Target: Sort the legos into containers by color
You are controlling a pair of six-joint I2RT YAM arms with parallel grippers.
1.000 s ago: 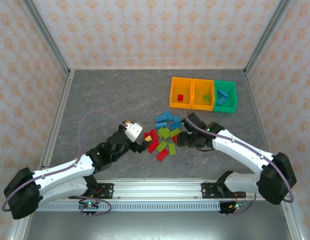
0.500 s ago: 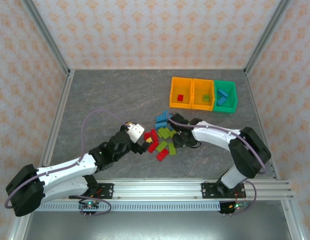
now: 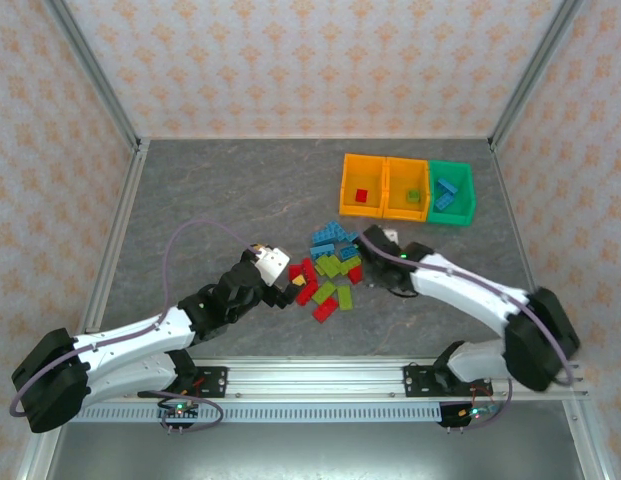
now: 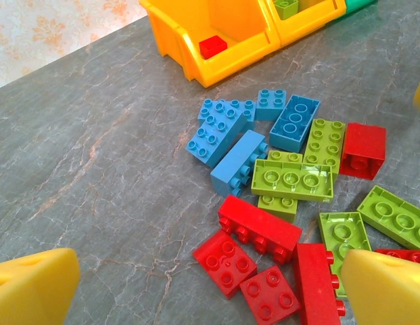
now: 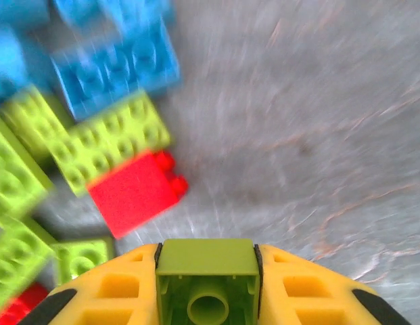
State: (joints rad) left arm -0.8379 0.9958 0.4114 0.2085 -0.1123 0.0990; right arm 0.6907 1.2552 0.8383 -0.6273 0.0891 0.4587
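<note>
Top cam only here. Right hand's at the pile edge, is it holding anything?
Observer: Yes, the right hand is shut on a lime green brick, hollow underside facing the wrist camera.
Operator: And the other one?
Observer: The left hand is open, yellow fingers wide apart, nothing between them.
Operator: What's in front of it?
Observer: Red bricks nearest, two small ones studs up.

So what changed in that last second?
The right gripper dipped into the pile, closed its jaws on a lime green brick and drew back rightward. The left gripper edged slightly toward the pile, jaws open. The bins and their contents stayed put.
</note>
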